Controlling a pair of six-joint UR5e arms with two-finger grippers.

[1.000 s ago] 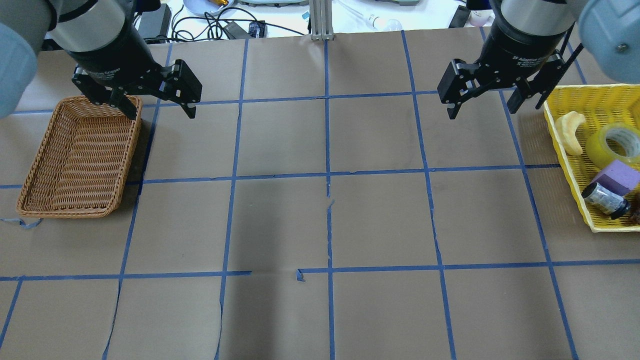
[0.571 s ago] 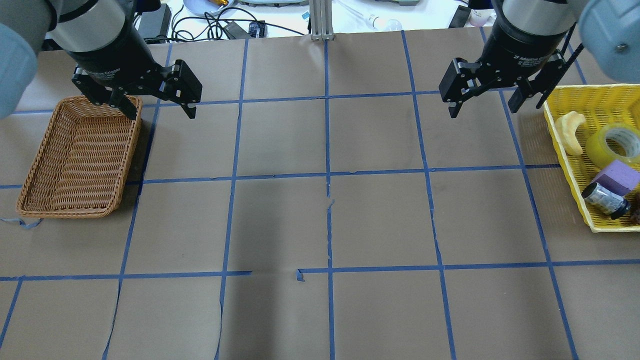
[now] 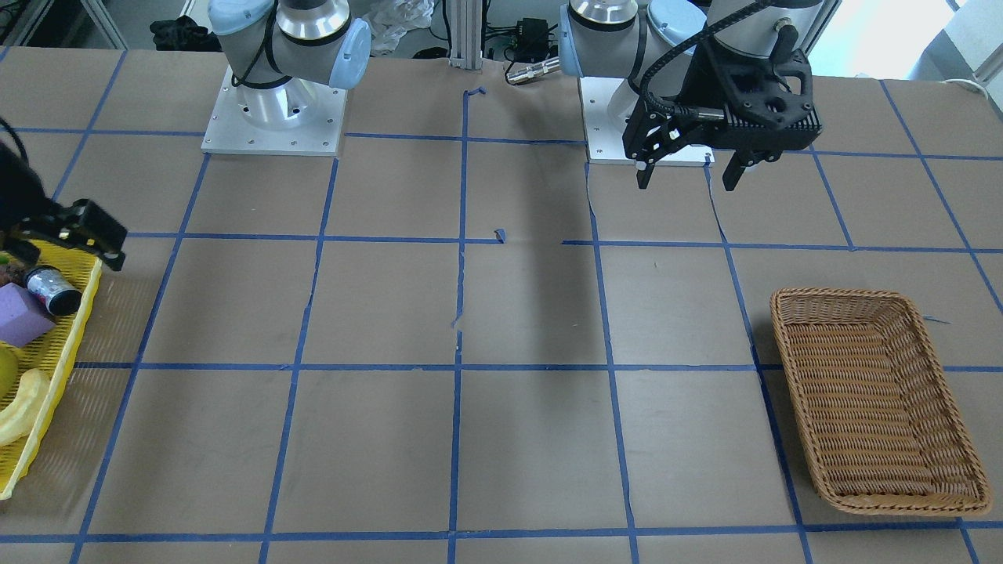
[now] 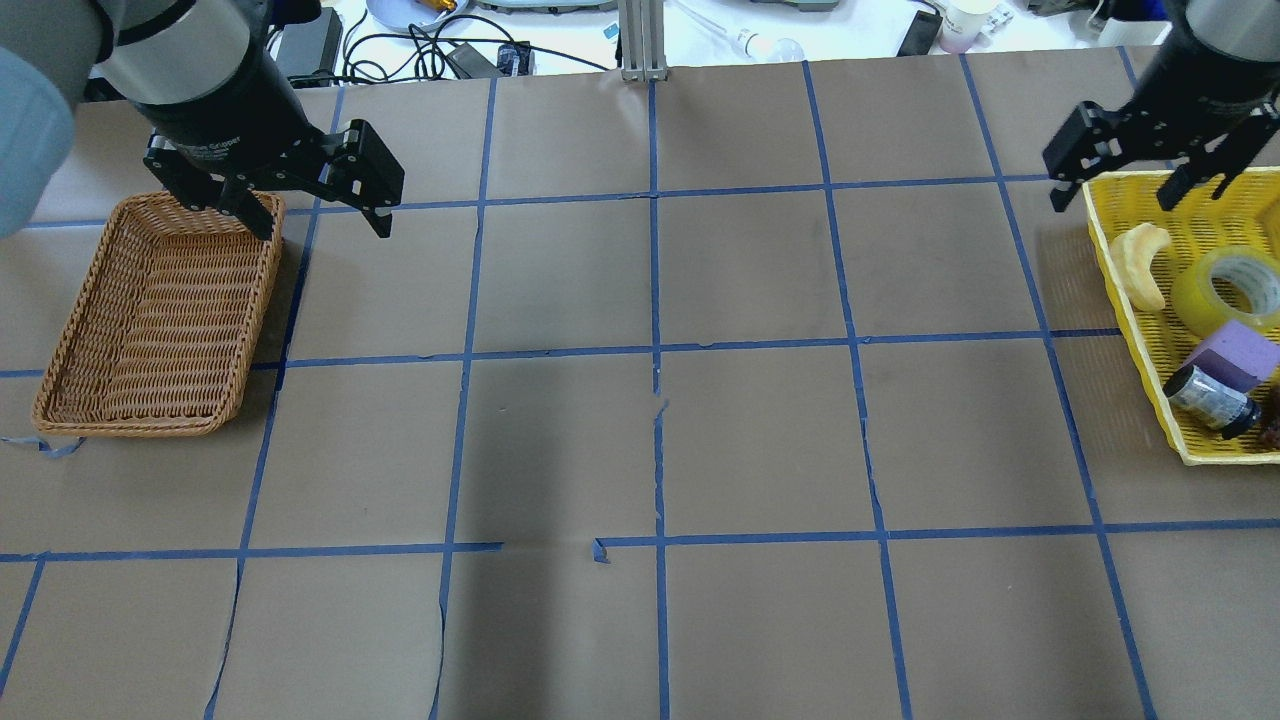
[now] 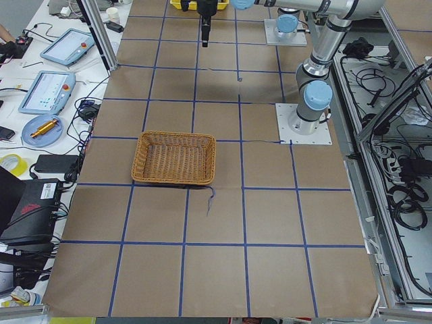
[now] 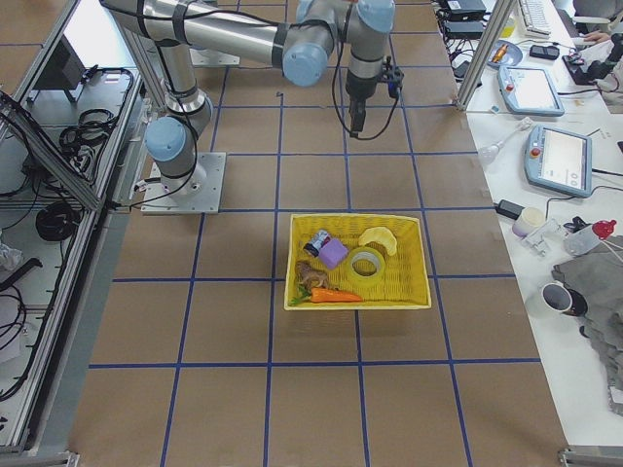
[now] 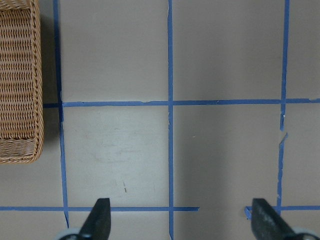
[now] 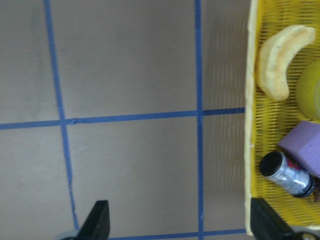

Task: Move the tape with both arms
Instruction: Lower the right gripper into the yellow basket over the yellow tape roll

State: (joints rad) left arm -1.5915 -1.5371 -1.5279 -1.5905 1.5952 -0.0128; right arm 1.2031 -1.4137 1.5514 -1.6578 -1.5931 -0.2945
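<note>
While open and empty, left pincer [image 4: 323, 228] near wicker basket [image 4: 130, 425], right pincer [image 4: 1112, 204] near banana [image 4: 1143, 262] beside tape [image 4: 1195, 295].

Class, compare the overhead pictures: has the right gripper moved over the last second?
Yes. The right gripper has shifted rightward in the overhead view, and now straddles the yellow basket's far left corner.

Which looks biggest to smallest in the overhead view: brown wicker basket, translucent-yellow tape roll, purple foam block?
1. brown wicker basket, clearly largest.
2-3. translucent-yellow tape roll and purple foam block look about alike; not ranked.
</note>
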